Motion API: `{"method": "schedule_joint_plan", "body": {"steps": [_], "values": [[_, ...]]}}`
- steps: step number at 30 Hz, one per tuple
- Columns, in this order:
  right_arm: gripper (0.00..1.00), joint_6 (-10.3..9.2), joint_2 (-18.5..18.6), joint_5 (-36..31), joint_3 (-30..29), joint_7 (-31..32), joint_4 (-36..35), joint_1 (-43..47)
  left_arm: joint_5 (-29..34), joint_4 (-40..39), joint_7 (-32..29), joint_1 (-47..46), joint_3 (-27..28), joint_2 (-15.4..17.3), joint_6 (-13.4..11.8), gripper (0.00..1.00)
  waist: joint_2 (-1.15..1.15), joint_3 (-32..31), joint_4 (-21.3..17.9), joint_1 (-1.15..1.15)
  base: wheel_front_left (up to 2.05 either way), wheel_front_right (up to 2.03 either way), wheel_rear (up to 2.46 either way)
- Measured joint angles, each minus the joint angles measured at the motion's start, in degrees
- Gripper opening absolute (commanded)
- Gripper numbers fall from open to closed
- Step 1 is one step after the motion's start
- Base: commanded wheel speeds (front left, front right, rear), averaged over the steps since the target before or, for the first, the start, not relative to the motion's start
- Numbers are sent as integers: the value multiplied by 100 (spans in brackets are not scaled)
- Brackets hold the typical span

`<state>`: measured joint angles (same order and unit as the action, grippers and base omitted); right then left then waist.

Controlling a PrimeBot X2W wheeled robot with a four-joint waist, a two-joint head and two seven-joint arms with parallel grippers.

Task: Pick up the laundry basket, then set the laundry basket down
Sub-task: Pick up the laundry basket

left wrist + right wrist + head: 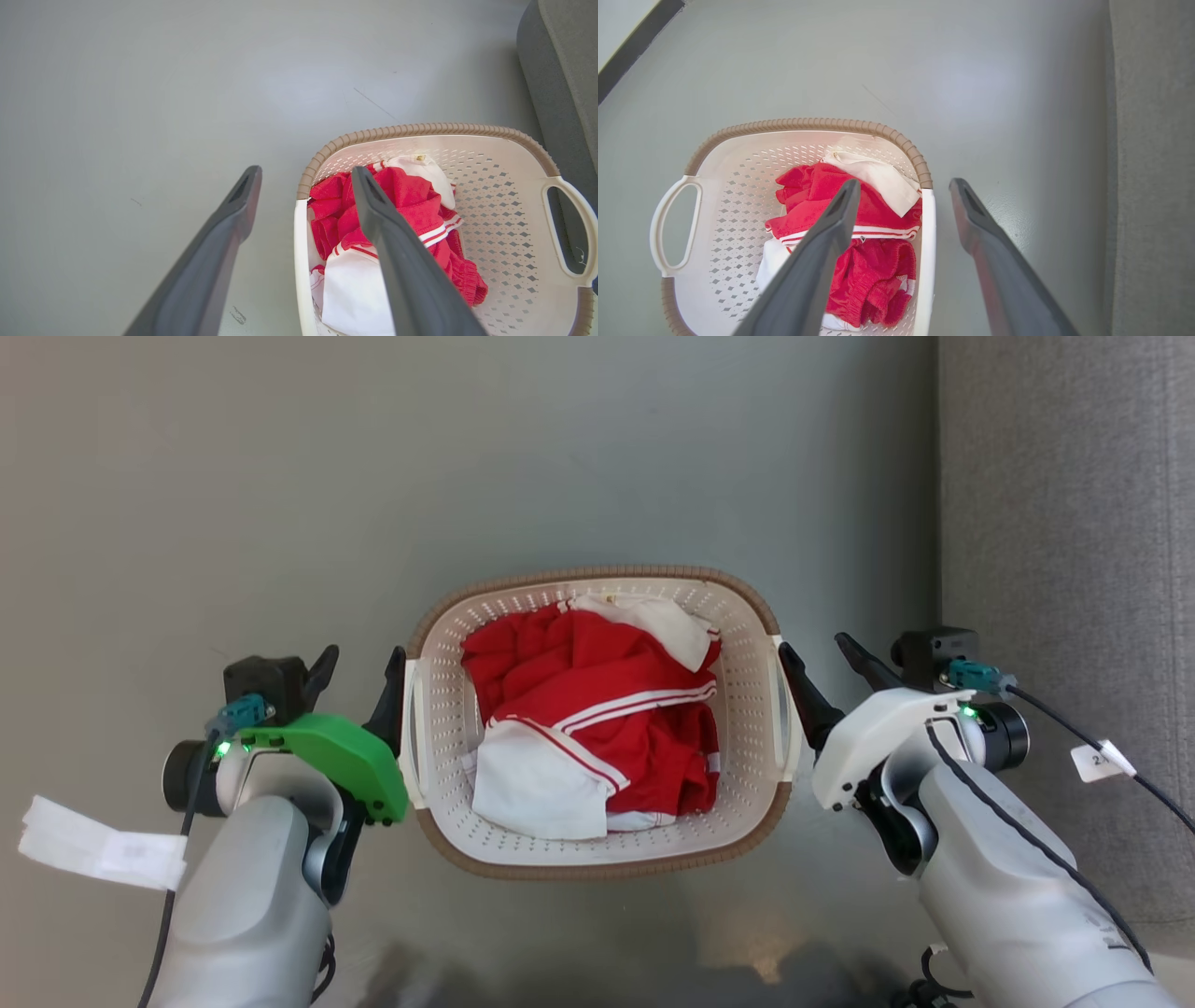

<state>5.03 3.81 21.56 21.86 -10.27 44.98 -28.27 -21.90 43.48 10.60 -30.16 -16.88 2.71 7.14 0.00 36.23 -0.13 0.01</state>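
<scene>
The cream perforated laundry basket [747, 728], brown-rimmed, sits upright on the grey floor [560, 448], holding crumpled red-and-white clothes [597, 709].

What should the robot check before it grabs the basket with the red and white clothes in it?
1. Left gripper open: ok.
2. Right gripper open: ok.
3. Cream perforated plastic laundry basket with brown rim upright on the grey floor: ok.
4. Grippers beside the white left handle and white right handle: ok.
5. Handles gripped: not ok, not yet.
6. Red and white clothes all inside the basket: ok.
</scene>
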Motion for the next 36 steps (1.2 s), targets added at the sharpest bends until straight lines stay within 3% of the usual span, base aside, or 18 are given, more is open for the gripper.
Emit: {"method": "schedule_joint_plan", "body": {"steps": [19, 33, 34, 35, 36], "values": [[100, 101, -22, 67, 438, 433, 915, -923, -568, 828, -511, -823, -554, -29, 0, 100, 0, 1021, -135, 0, 0, 0, 0], [100, 153, -21, 539, 861, 499, 1045, -1266, -1065, 1276, -810, -1152, -868, -64, 1, 100, 0, 1456, -113, 0, 0, 0, 0], [87, 152, -21, 575, 883, 503, 1058, -1269, -1107, 1304, -815, -1169, -889, -65, 1, 100, 0, 1459, -107, 0, 0, 0, 0], [65, 153, -19, 592, 907, 503, 1071, -1279, -1154, 1322, -840, -1191, -904, -65, 1, 100, 0, 1462, -102, 0, 0, 0, 0], [42, 153, -19, 620, 936, 503, 1082, -1298, -1193, 1327, -854, -1216, -916, -65, 1, 92, 0, 1464, -97, 0, 0, 0, 0]]}}
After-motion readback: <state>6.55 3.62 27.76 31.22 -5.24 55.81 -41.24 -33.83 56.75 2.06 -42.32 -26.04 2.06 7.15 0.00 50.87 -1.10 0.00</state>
